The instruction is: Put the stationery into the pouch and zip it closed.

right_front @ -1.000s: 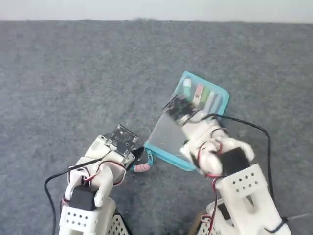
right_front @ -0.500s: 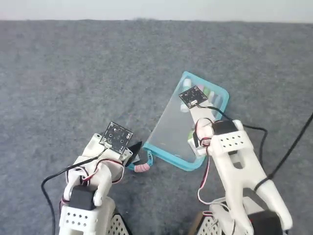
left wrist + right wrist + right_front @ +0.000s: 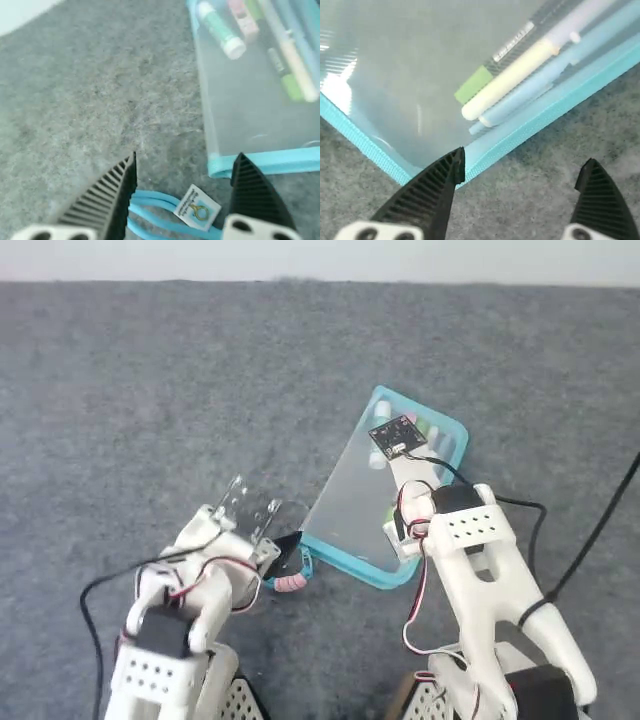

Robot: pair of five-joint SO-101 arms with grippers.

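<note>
– Right of the middle in the high view lay the pouch (image 3: 345, 510), flat on the grey bench (image 3: 150, 390). It was see-through with a blue-green edge.

– Was the stationery inside it?

– Yes. You could see a stick with a green cap (image 3: 220, 30), a cream pen (image 3: 515, 82) and a pale blue pen (image 3: 530, 97), all side by side behind the clear wall.

– What did the left hand (image 3: 185, 165) do?

– It was at the lower left of the high view, just beside the near corner of the pouch. Its two black fingers (image 3: 112, 192) were spread wide and pinched nothing. Between them lay a blue cord (image 3: 160, 202) with a small white tag (image 3: 197, 209).

– And the right hand (image 3: 525, 157)?

– That one hung over the pouch. Its fingers were spread wide too, with the blue-green edge of the pouch running between them. It gripped nothing.

– Was the zip shut?

– I could not tell.
</note>
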